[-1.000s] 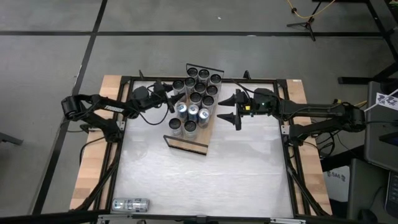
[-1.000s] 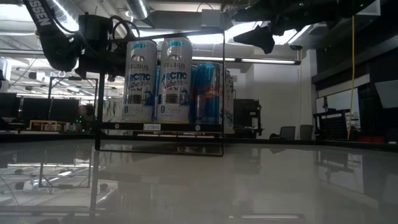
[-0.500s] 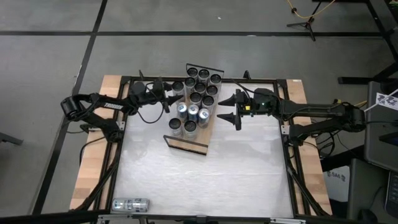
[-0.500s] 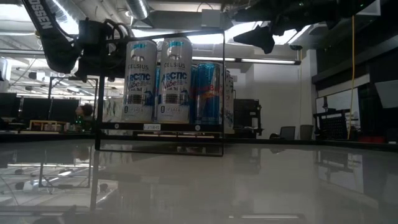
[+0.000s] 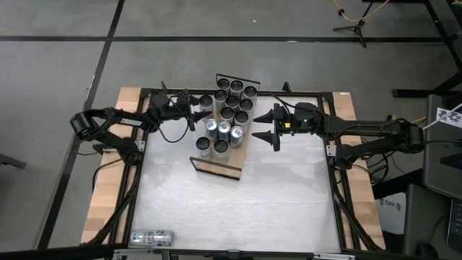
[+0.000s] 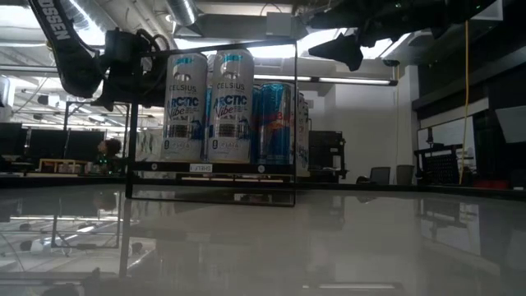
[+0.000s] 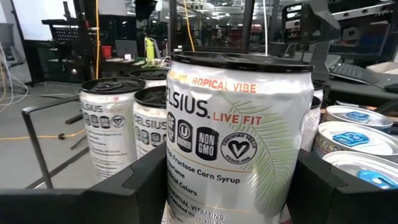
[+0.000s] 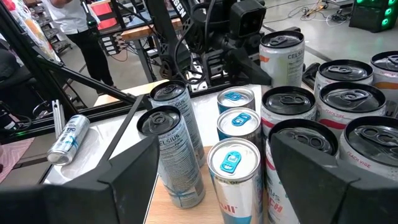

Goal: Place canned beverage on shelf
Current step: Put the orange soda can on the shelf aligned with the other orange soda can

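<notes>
Celsius can (image 5: 206,102) stands upright on the shelf (image 5: 220,165), at the left edge of the packed cans, with the left gripper (image 5: 193,114) right against it in the high view, its jaws on either side of the can. The right gripper (image 5: 272,125) hovers just right of the shelf, jaws spread and empty. A loose can (image 5: 152,236) lies on its side well apart from both, at the table's near-left corner.

Low view: the left gripper (image 6: 131,66) sits beside the front cans; the right gripper (image 6: 335,48) hangs apart.

Left wrist view: the Celsius can (image 7: 239,137) fills the gap between the dark fingers (image 7: 134,180); whether they clasp it cannot be told.

Right wrist view: open fingers (image 8: 134,168) frame the shelved cans.
</notes>
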`<state>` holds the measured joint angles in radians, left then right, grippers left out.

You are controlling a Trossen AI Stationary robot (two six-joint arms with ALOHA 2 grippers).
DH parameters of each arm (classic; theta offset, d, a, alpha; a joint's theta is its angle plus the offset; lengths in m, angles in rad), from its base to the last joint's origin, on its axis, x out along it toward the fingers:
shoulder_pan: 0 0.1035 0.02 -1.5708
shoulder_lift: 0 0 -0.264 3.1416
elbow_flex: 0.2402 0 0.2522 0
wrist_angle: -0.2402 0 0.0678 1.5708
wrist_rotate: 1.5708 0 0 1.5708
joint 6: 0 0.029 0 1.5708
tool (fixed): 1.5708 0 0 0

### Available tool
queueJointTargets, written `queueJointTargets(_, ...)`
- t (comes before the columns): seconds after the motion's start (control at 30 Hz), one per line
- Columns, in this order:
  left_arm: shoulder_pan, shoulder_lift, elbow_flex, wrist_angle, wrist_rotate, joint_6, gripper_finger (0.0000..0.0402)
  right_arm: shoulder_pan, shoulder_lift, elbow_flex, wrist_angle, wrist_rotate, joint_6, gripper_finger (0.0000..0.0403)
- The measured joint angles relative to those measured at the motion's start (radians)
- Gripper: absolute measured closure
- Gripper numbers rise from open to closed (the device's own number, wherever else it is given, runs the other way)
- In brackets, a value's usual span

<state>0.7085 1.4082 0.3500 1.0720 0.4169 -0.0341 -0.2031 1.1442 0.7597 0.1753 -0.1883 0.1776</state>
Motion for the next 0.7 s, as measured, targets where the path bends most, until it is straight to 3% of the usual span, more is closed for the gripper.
queueJointTargets(0.3, 0.035, 0.046, 0.000, 0.012, 0.081, 0.010, 0.0167, 0.000, 0.000, 0.000, 0.000, 0.000, 0.000, 0.0100)
queueJointTargets(0.7, 0.036, 0.202, 0.000, 0.233, 0.123, -0.018, 0.0167, 0.000, 0.000, 0.000, 0.001, 0.000, 0.000, 0.0100)
